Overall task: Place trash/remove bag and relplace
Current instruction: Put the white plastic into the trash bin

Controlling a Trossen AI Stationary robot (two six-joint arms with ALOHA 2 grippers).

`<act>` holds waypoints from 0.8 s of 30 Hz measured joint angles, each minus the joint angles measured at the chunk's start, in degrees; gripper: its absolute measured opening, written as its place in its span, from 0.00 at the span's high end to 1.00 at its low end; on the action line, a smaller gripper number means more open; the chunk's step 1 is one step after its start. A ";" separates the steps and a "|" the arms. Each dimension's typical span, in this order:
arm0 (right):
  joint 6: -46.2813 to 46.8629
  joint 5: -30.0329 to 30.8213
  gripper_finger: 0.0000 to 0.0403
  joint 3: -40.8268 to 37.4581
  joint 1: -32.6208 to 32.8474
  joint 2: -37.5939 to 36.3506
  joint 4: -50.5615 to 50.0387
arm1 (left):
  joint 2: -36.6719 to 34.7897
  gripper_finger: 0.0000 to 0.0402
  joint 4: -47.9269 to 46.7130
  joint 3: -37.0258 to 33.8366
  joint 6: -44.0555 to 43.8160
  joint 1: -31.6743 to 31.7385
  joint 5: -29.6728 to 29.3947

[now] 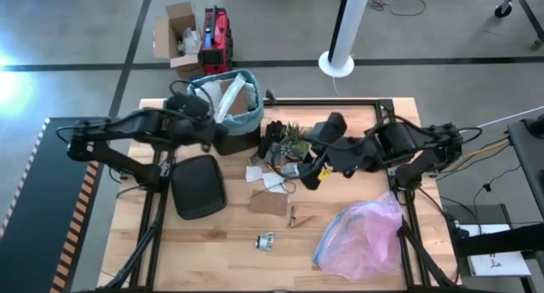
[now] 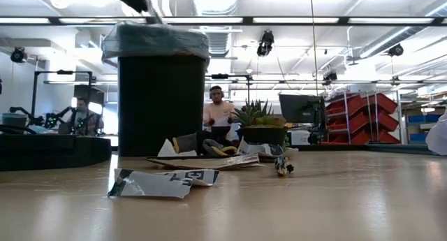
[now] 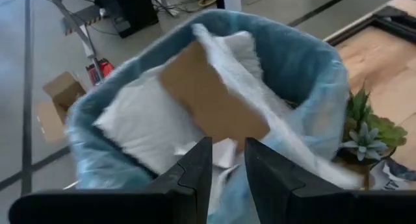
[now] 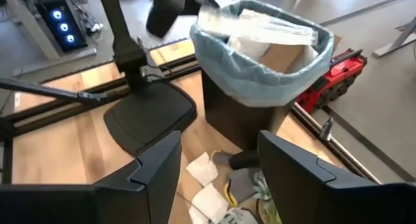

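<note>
The black bin [image 1: 240,140] stands at the table's far side, lined with the blue-teal bag [image 3: 312,74], whose top is folded over the rim [image 4: 227,62]. Inside lie brown paper [image 3: 214,94] and white paper [image 3: 143,126]. My left gripper [image 3: 227,165] hovers over the bin's left rim [image 1: 202,106], part open, a long white sheet [image 4: 260,26] outside its grip. My right gripper [image 4: 218,178] stands open above the table right of the bin [image 1: 310,170], nothing between its fingers. More trash lies on the table: white pieces [image 1: 263,176] and a brown piece [image 1: 269,202]. My left gripper has the white sheet [image 3: 226,149] to the right of its two fingers, slanting down from the table's left side. The sheet lies across the bin's open top on the trash inside.
The bin's black lid [image 1: 197,187] lies flat left of centre. A small potted plant [image 1: 293,140] stands right of the bin. A pinkish plastic bag [image 1: 361,238] lies at the near right. A small crumpled scrap [image 1: 266,240] sits near the front edge. People sit beyond the table [image 2: 220,112].
</note>
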 joint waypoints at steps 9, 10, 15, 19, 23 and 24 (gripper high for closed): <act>3.35 0.05 0.53 -0.09 1.58 0.20 -0.24 | -4.79 0.81 -4.77 0.00 -3.51 0.04 -0.66; 3.44 0.03 0.53 -0.09 1.67 0.20 -0.22 | -4.84 0.81 -4.30 0.00 -4.51 -0.02 -0.56; 3.90 0.01 0.53 -0.09 2.20 0.20 -0.24 | -3.73 0.81 0.69 0.00 -3.86 -3.34 5.80; 4.08 0.03 0.53 -0.09 2.56 0.20 -0.36 | -1.96 0.81 3.78 0.00 -2.77 -7.01 9.55; 4.06 -0.04 0.53 -0.09 2.64 0.20 -0.61 | 0.21 0.81 4.47 0.00 -2.82 -8.19 12.57; 4.01 -0.03 0.53 -0.09 2.62 0.17 -0.64 | 0.88 0.81 4.44 0.00 -2.84 -8.19 12.66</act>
